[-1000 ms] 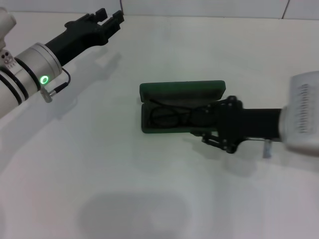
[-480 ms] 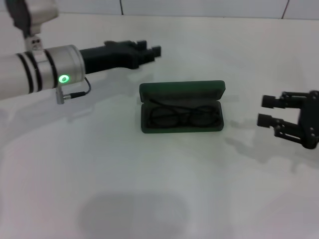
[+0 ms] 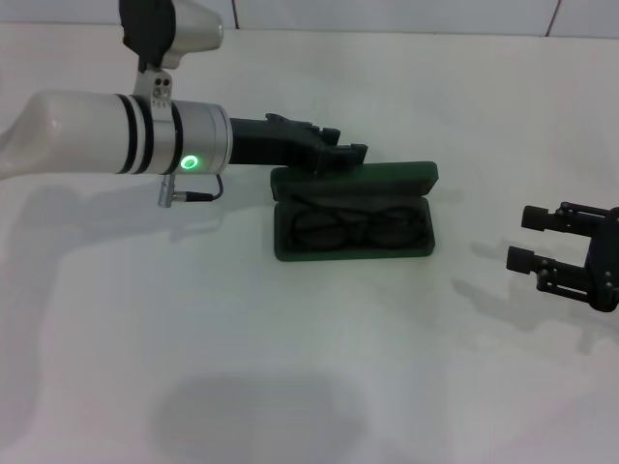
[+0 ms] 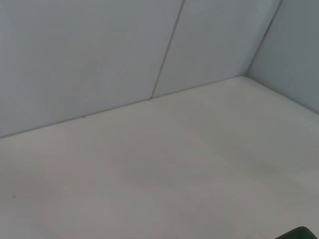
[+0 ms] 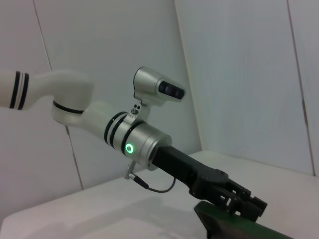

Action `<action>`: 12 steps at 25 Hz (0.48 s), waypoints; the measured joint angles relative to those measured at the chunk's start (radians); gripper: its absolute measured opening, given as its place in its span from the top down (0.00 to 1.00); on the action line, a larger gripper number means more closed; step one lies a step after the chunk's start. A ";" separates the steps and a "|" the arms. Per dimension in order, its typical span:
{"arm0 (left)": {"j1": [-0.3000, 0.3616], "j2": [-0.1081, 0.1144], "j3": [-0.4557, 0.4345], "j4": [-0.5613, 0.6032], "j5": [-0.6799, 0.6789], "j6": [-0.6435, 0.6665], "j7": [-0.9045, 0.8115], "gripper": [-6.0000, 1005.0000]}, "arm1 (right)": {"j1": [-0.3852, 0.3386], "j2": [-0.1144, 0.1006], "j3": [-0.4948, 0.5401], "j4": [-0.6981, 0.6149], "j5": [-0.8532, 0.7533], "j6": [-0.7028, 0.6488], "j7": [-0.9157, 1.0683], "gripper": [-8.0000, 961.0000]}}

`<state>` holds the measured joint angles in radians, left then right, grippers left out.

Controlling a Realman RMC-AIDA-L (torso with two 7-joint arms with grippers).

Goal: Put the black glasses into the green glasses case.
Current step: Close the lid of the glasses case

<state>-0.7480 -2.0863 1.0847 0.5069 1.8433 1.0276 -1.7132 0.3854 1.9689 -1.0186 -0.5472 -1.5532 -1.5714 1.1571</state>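
A: Pincer count first. We list the left pincer (image 3: 348, 153) at the far side of the green glasses case (image 3: 353, 209), its tip over the raised lid near the lid's middle. Whether it touches the lid, we cannot tell. Its fingers stand part open; the head view shows them as two separate tips, and the left wrist view shows only bare worktop, wall and a green corner of the case.

B: And the right pincer (image 3: 530, 239)?

A: We enter it as released, fingers spread with nothing between them, hanging well apart from the case toward the right edge of the worktop (image 3: 290, 387).

B: Task items?

A: One pair of black glasses (image 3: 353, 228), lying inside the tray of the case, lenses side by side, the frame along the case's length. One green glasses case, lid up and leaning back, set around the middle of the worktop. The right wrist view shows a corner of the lid below the left pincer.

B: Status, then?

A: We judge the placing done: the glasses rest in the tray and neither pincer holds them. Left outstanding, in our reading, is at most the lid, which is not yet shut. The left pincer's position behind it suits folding it forward, though the task sentence asks only for the glasses to go in.
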 joint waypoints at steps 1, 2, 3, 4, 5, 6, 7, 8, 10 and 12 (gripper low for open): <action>-0.003 -0.001 0.000 -0.002 0.003 0.003 -0.002 0.49 | 0.000 0.001 -0.002 0.000 0.000 0.006 0.000 0.39; -0.004 -0.001 0.000 -0.003 0.003 0.006 -0.002 0.49 | -0.001 0.002 -0.003 0.000 0.000 0.010 -0.001 0.39; -0.003 -0.001 0.001 -0.003 0.004 0.011 -0.002 0.49 | -0.001 0.002 -0.003 0.000 -0.002 0.014 -0.001 0.39; -0.002 0.000 0.002 -0.003 0.004 0.016 0.000 0.49 | -0.001 0.003 -0.002 0.000 -0.005 0.016 -0.001 0.39; 0.001 0.000 0.007 -0.001 0.004 0.022 0.004 0.49 | -0.001 0.004 0.000 0.000 -0.011 0.019 -0.001 0.39; 0.006 0.000 0.017 0.001 0.004 0.028 0.008 0.49 | -0.001 0.005 0.002 0.001 -0.016 0.021 -0.001 0.39; 0.010 0.001 0.029 0.004 0.003 0.032 0.014 0.49 | -0.002 0.006 0.004 0.001 -0.020 0.024 -0.001 0.39; 0.015 0.001 0.042 0.006 0.003 0.035 0.022 0.49 | -0.002 0.008 0.004 0.001 -0.022 0.029 -0.001 0.39; 0.027 0.000 0.074 0.008 0.001 0.041 0.050 0.49 | -0.002 0.010 0.004 0.001 -0.022 0.040 -0.002 0.39; 0.039 -0.002 0.107 0.007 0.006 0.044 0.077 0.49 | -0.001 0.014 0.004 0.001 -0.022 0.051 -0.002 0.39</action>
<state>-0.7095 -2.0882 1.1919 0.5138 1.8489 1.0712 -1.6365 0.3846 1.9826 -1.0142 -0.5466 -1.5755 -1.5203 1.1553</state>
